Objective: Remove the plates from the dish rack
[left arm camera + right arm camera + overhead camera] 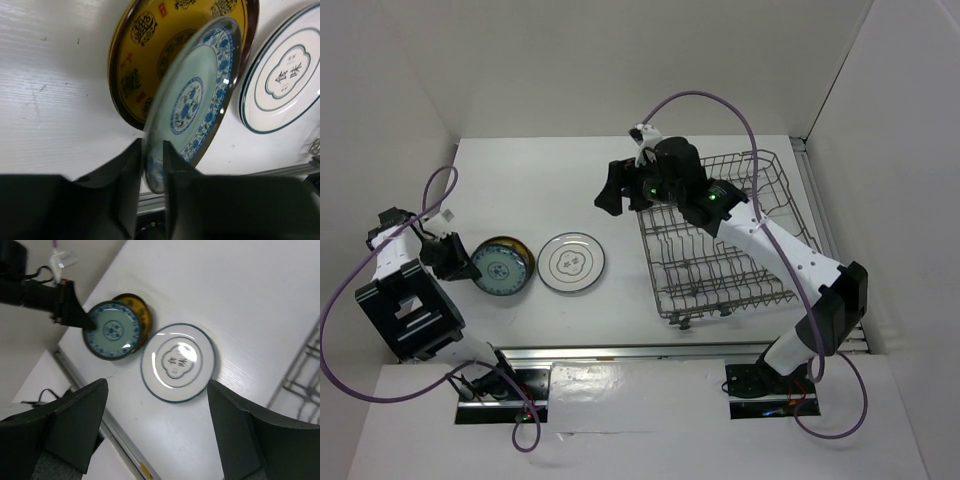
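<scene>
My left gripper (460,257) is shut on the near rim of a teal-blue plate (500,268). In the left wrist view the gripper (152,152) holds this plate (192,100) tilted over a yellow-brown plate (145,45) that lies on the table. A white plate with a grey centre design (573,263) lies flat to their right. The dish rack (720,245) stands at the right, and no plates show in it. My right gripper (610,190) is open and empty, high above the table left of the rack. Its view shows the white plate (177,361) and the teal-blue plate (112,330).
White walls enclose the table on the left, back and right. A metal rail (650,350) runs along the near edge. The right arm's purple cable (720,100) arcs over the rack. The rack's corner shows in the right wrist view (300,385).
</scene>
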You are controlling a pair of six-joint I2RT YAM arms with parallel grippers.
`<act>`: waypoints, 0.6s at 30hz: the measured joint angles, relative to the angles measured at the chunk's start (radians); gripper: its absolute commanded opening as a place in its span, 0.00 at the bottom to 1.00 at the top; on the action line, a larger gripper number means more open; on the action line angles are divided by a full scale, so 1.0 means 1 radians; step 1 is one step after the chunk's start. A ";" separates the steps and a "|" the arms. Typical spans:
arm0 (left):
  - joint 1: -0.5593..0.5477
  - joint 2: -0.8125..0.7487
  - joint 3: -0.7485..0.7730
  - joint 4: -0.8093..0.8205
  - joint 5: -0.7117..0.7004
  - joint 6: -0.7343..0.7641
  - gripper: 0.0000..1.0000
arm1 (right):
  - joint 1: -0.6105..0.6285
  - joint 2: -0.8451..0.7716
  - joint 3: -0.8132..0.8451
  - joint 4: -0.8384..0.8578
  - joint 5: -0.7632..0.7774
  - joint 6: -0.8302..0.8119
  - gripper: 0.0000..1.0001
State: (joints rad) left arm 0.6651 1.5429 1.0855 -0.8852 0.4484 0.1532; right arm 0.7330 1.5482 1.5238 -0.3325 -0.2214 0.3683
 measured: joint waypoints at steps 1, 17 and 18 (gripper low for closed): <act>0.000 0.004 0.000 0.005 -0.005 0.002 0.43 | 0.000 -0.002 0.000 -0.022 0.030 0.001 0.88; 0.000 0.031 0.014 0.016 -0.016 0.012 0.67 | -0.393 -0.083 -0.264 -0.286 0.242 0.071 0.82; 0.000 0.031 0.016 0.017 -0.017 0.023 0.67 | -0.419 -0.085 -0.282 -0.287 0.251 0.069 0.81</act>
State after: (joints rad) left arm 0.6647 1.5742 1.1011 -0.8684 0.4316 0.1757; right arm 0.3141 1.4628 1.2423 -0.6193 0.0296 0.4370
